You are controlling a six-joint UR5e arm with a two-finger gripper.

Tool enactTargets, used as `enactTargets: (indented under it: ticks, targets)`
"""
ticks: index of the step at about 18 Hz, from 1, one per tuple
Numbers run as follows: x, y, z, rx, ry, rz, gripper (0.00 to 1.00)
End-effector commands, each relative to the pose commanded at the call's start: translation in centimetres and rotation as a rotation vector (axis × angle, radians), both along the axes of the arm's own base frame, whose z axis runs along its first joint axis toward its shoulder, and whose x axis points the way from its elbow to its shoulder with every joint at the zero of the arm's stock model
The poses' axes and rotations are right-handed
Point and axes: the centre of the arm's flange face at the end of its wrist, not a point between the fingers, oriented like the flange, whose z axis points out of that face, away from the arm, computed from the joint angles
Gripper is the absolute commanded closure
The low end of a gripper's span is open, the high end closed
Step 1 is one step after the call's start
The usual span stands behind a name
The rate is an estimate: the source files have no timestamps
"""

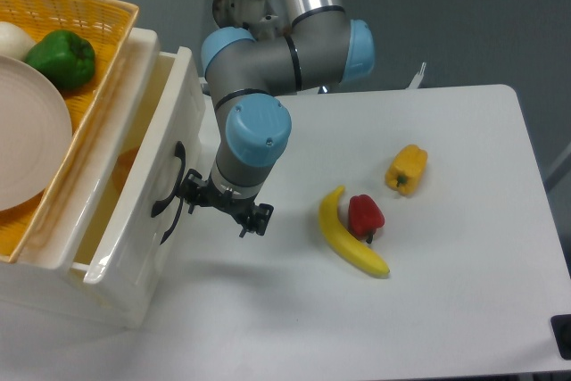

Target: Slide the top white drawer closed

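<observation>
End effector [220, 206] presses the top white drawer [147, 189]; no writing legible.

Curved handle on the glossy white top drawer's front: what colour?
Black, seen clearly in the fixed camera view: curved handle on the top white drawer.

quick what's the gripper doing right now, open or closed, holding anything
Gripper: pressed against the front of the top white drawer by its handle; it is open, and nothing is visibly held.
</observation>
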Motion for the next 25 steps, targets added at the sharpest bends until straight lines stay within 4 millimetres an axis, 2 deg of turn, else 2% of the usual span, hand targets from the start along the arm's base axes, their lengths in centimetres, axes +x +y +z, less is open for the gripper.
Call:
enactTargets:
  ticks: [6, 17, 23, 25]
  targets:
    - [1.6, 0.7, 0.0, -0.003, 0.004, -0.029, 0.0]
    - [1.8, 0.8, -0.1, -0.004, 0.003, -0.032, 0.0]
    - [0.5, 0.6, 0.7, 0.008, 0.017, -0.02, 0.0]
    - [-0.8, 0.1, 0.9, 0.014, 0.021, -0.002, 0.0]
